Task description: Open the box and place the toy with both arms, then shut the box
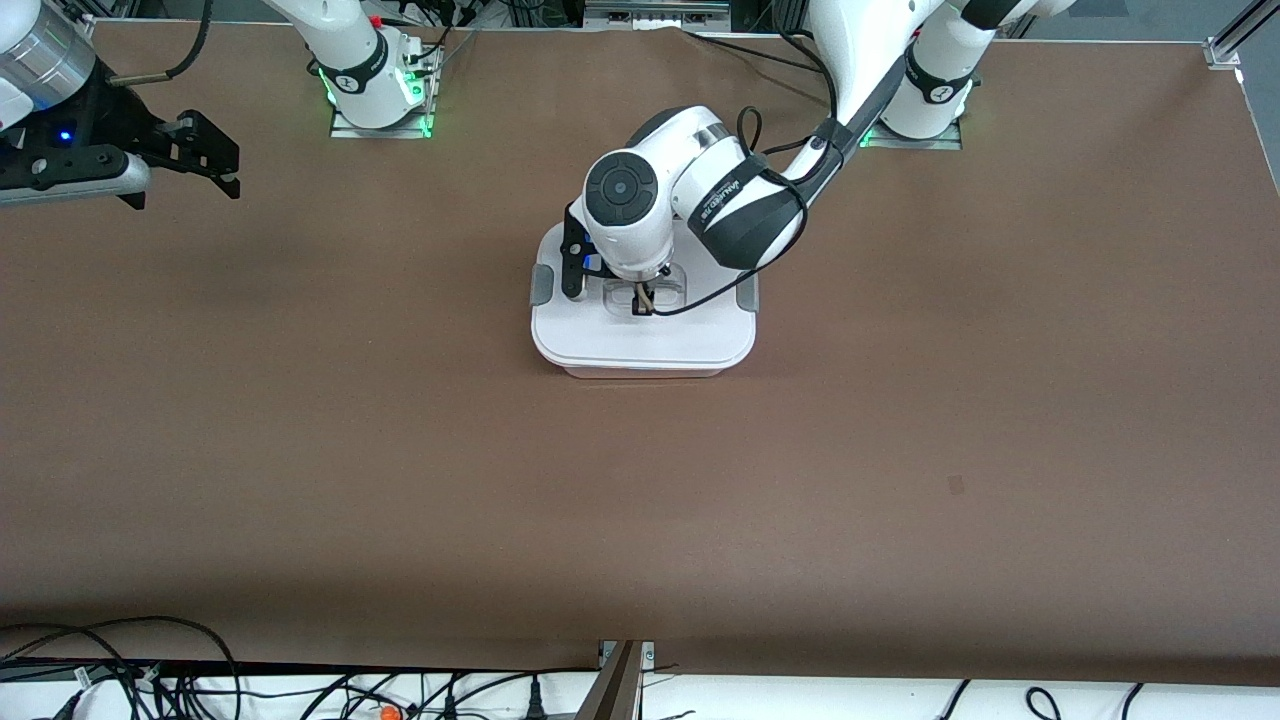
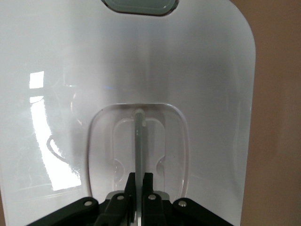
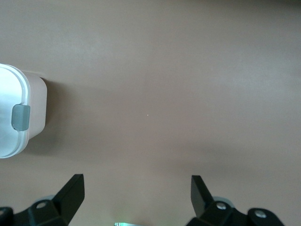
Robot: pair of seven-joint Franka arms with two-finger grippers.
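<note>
Left gripper (image 2: 139, 188) clamped on the box (image 1: 640, 340) lid's clear handle (image 2: 139, 141), seen best from the left wrist, right gripper (image 3: 136, 193) spread wide above bare tabletop (image 1: 400, 450)

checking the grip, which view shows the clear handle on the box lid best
The left wrist view: the lid fills the frame, the handle standing up in its recess with the left gripper shut on it. The front view shows it small, partly hidden under the left arm. The right wrist view shows only a box corner and one clip.
</note>
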